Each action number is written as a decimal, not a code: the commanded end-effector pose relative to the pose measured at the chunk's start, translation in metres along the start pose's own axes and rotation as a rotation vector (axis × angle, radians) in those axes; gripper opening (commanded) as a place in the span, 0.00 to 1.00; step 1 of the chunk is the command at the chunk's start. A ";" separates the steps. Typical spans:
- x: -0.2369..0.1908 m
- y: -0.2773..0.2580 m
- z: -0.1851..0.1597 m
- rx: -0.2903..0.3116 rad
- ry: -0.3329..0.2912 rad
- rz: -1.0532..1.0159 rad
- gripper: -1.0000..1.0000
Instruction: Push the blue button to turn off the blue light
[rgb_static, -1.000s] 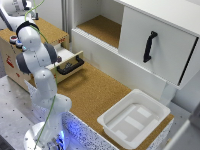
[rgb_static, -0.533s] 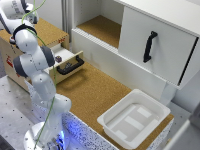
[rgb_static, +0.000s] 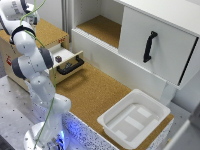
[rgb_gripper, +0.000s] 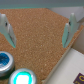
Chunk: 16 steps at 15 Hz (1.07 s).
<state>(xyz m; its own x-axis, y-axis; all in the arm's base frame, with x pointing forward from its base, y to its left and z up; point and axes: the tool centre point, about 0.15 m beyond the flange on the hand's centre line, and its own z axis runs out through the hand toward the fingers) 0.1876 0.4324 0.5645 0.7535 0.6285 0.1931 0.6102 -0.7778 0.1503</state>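
Note:
In the wrist view the blue button (rgb_gripper: 22, 77), a small round cap glowing light blue, sits on the cork top at the picture's edge. Beside it is a second round cap (rgb_gripper: 5, 61), deeper speckled blue in a silver ring and not lit. My gripper (rgb_gripper: 37, 35) is open and empty above the cork, its two pale fingers (rgb_gripper: 7, 31) spread wide, short of both caps and not touching them. In the exterior view the gripper (rgb_static: 34, 17) hangs over the wooden box top (rgb_static: 47, 31) at the far left; the button is hidden there.
A small drawer (rgb_static: 67, 59) with a black handle stands pulled out of the wooden box, with a small dark block in it. A white cabinet with a black handle (rgb_static: 149, 46) is at the back right. A white tray (rgb_static: 134, 118) lies on the cork table's front right.
The arm has shifted slightly over the wooden box top. The drawer, tray and cabinet have not moved.

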 end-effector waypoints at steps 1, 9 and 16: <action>-0.015 0.025 0.009 -0.056 -0.058 -0.208 1.00; -0.020 0.092 0.004 0.009 -0.126 -0.546 1.00; -0.027 0.116 0.047 0.056 0.023 -0.899 1.00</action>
<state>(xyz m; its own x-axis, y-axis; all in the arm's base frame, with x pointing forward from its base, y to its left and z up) 0.2408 0.3514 0.5669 0.1793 0.9817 -0.0642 0.9730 -0.1673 0.1591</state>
